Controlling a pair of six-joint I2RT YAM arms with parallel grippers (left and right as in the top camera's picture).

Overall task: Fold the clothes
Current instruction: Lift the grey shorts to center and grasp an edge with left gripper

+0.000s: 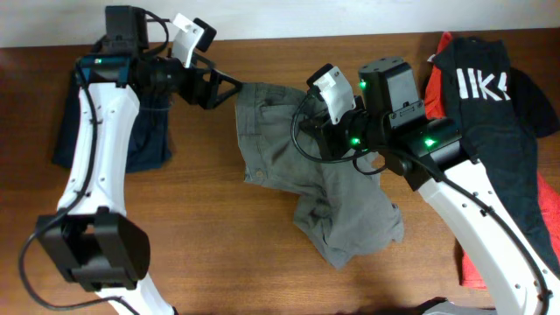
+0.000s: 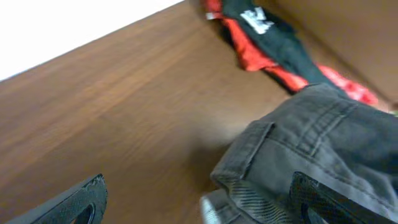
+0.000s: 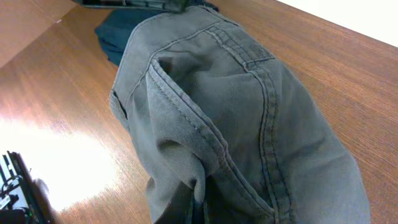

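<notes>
The wrinkled grey-khaki trousers (image 1: 350, 210) hang crumpled from my right gripper above mid-table. My left gripper (image 1: 229, 87) is open at their upper left corner. In the left wrist view the waistband corner of the trousers (image 2: 336, 143) lies between the wide-apart fingers (image 2: 198, 186), close to the right finger. My right gripper (image 1: 308, 131) is on the upper middle of the trousers. In the right wrist view a fold of the trousers (image 3: 236, 112) is bunched and pinched at the jaws (image 3: 199, 205), and the cloth hides the fingers.
Dark navy trousers (image 1: 149, 131) lie folded at the far left under the left arm and show in the right wrist view (image 3: 118, 31). A black T-shirt with white print (image 1: 490, 96) lies over a red garment (image 1: 472, 271) at the right. The wooden table (image 1: 219, 236) ends at a white wall at the back.
</notes>
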